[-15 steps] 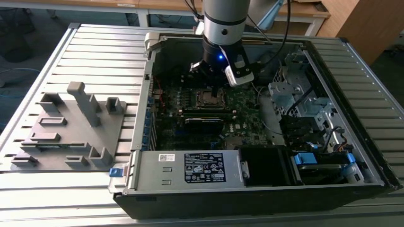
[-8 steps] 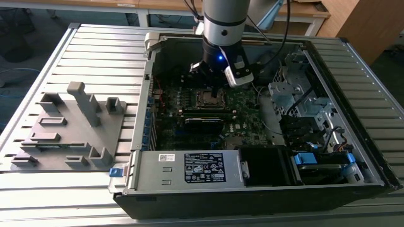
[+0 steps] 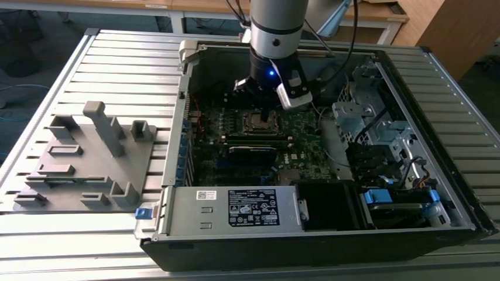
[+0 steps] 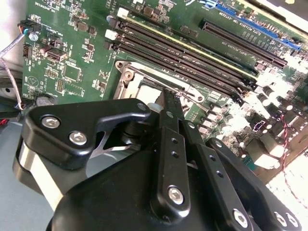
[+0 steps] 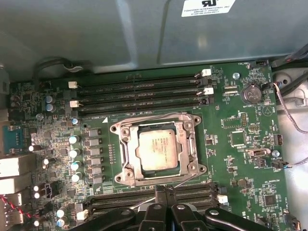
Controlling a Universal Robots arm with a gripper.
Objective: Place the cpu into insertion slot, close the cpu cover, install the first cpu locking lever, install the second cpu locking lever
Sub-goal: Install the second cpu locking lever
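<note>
Exterior view: the arm descends into an open computer case lying on a slatted metal tabletop, with the gripper just above the insertion slot on the green circuit board. A grey moulded fixture block with upright posts stands on the tabletop at the exterior view's left, close beside the case. A boxed power supply with a printed label fills the near side of the case.

First wrist view: the cpu, a flat square chip with a dull silver-grey top, sits inside the insertion slot. The cpu cover, a thin silvery frame with a square window, lies flat around the chip. Thin wire levers run along the socket edges; whether they are latched cannot be told. Long narrow black memory strips flank the socket on two sides, leaving little open board beside it.

The gripper is black, with bolted link arms. Its jaws are together, holding nothing, and their tips hang at the socket edge by the nearer memory strips. In the second wrist view the gripper tips meet just beside the silvery socket rim.
</note>
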